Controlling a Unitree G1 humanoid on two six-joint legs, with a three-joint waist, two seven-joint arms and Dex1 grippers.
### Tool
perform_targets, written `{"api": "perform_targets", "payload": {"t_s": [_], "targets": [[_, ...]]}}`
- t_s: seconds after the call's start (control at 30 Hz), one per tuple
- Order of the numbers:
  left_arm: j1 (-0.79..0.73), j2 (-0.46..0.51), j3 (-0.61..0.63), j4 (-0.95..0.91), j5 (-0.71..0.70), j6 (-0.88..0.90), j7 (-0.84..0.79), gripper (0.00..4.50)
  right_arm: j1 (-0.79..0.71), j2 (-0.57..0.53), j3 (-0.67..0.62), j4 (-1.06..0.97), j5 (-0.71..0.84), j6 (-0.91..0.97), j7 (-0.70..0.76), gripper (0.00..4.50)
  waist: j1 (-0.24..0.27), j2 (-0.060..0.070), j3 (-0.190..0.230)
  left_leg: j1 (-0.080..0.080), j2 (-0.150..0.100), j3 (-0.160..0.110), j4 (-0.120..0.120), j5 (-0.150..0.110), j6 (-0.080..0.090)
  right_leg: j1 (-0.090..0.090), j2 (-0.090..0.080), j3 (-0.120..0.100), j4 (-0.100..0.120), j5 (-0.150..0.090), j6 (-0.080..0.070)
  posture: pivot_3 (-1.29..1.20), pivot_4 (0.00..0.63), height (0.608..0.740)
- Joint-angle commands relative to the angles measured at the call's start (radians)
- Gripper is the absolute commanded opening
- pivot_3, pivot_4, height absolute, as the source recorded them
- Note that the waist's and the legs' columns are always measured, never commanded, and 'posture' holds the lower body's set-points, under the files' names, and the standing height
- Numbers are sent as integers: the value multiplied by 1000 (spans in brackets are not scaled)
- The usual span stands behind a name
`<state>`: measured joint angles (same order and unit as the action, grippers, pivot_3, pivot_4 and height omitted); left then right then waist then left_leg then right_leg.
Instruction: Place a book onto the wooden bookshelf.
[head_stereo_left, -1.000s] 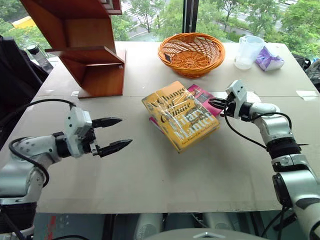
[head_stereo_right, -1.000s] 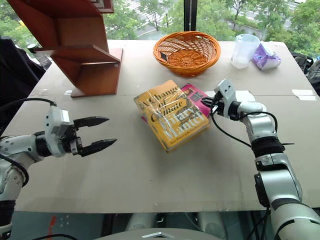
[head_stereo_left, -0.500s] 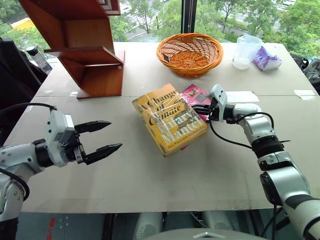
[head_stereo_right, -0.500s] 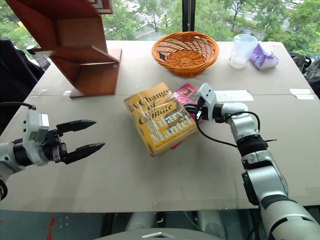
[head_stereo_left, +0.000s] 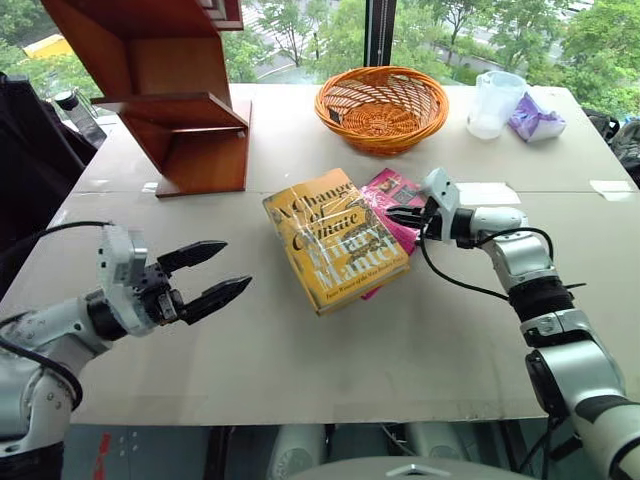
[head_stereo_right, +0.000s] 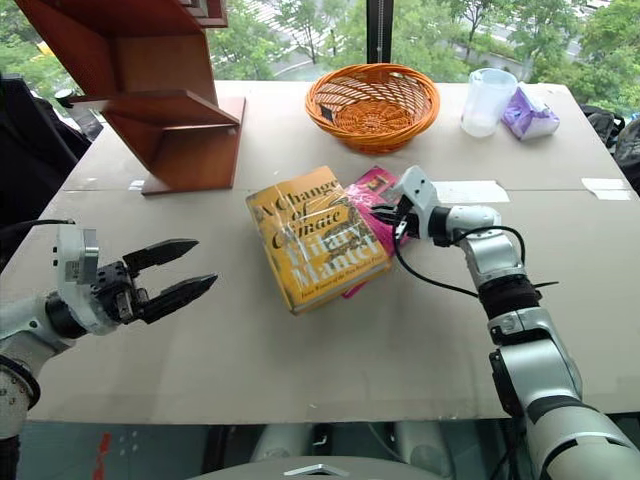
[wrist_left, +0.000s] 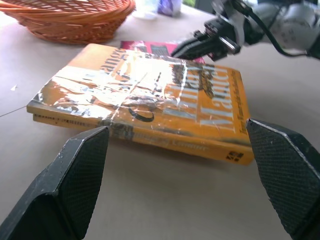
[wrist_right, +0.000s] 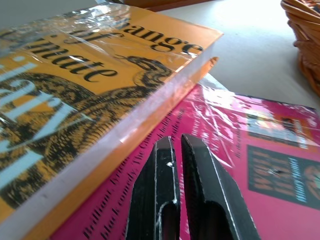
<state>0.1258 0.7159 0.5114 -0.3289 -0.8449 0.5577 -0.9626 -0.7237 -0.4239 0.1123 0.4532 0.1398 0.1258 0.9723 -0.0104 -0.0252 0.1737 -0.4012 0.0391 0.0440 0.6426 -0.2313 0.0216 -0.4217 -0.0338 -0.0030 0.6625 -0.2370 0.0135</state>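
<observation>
The thick yellow-orange book (head_stereo_left: 336, 238) lies flat mid-table, partly on top of a thinner pink book (head_stereo_left: 394, 196). My right gripper (head_stereo_left: 398, 214) is shut, its tips resting over the pink cover right at the yellow book's right edge; the right wrist view shows the shut fingers (wrist_right: 170, 190) beside the book's page edge (wrist_right: 130, 135). My left gripper (head_stereo_left: 232, 270) hovers open to the left of the book, pointing at it, with nothing between its fingers (wrist_left: 75, 175). The wooden bookshelf (head_stereo_left: 180, 90) stands at the far left of the table.
An orange wicker basket (head_stereo_left: 381, 106) sits behind the books. A clear plastic cup (head_stereo_left: 493, 103) and a purple bag (head_stereo_left: 536, 118) stand at the far right corner. A strip of tape (head_stereo_left: 486, 192) lies right of the pink book.
The yellow book has slid and turned to the left with my shut right gripper against its edge. My left gripper drew back slightly and rolled, staying open.
</observation>
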Motion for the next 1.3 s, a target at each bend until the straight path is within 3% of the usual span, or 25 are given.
{"api": "perform_targets", "payload": {"t_s": [0.03,0.1,0.27,0.3,0.37,0.53,0.77,0.9,1.03,1.13,1.23,1.3], "targets": [[-5,-51,-1,13,-209,235,190,4500,110,-121,-85,-274,92,50,72,316,4,0,0,-1,0,-1,0,0,0,0,-1,0,-1,0,0,0,150,739],[10,-48,-57,-17,-209,292,212,4500,197,-175,-114,-436,158,99,104,893,1,0,0,-1,0,-3,1,0,0,1,-2,-1,-1,0,1,0,150,739],[-107,-183,-81,135,-512,484,424,4500,410,-306,-185,-848,328,284,113,3174,-2,0,0,0,1,-7,2,0,0,2,-1,-3,0,0,1,0,150,739],[-129,-196,-101,168,-515,517,459,4500,434,-319,-201,-908,367,321,98,3740,-5,-1,0,1,1,-8,2,0,0,4,-1,-3,1,-1,2,0,150,739],[-158,-204,-141,202,-504,557,474,4500,468,-330,-228,-997,430,383,59,4423,-8,-1,0,3,2,-10,5,0,0,6,2,-5,2,-2,3,0,150,739],[-365,-312,-131,497,-617,640,710,4500,580,-376,-310,-1154,564,507,-7,4423,23,-2,-1,4,0,-16,8,0,0,11,4,-11,2,-1,-1,0,150,739],[-468,-350,-144,671,-758,794,855,4500,688,-401,-374,-1176,596,498,-24,4423,28,-2,-4,2,-2,-15,10,0,0,13,1,-11,0,0,2,0,150,739],[-490,-344,-139,693,-838,832,888,3242,718,-402,-386,-1165,590,469,-16,4500,26,-2,-4,2,-3,-15,10,0,0,13,1,-11,0,0,2,0,150,739],[-475,-327,-154,677,-861,853,900,1362,714,-400,-380,-1148,583,446,-13,4500,24,-2,-4,2,-2,-15,10,0,0,13,1,-11,0,0,1,0,150,739],[-464,-318,-146,640,-887,839,899,189,699,-401,-369,-1133,582,435,-9,4500,24,-2,-4,2,-2,-15,10,0,0,13,1,-11,0,-1,1,0,150,739],[-450,-305,-105,482,-842,759,823,49,669,-400,-360,-1114,590,431,-8,4500,22,-3,-3,2,-2,-15,10,0,0,12,0,-11,-1,-2,-1,0,150,739],[-434,-257,-113,288,-685,644,709,38,637,-387,-369,-1096,620,439,-16,4500,22,-6,-1,0,-2,-15,10,0,0,11,-1,-10,-1,-1,-3,0,150,739]]}}
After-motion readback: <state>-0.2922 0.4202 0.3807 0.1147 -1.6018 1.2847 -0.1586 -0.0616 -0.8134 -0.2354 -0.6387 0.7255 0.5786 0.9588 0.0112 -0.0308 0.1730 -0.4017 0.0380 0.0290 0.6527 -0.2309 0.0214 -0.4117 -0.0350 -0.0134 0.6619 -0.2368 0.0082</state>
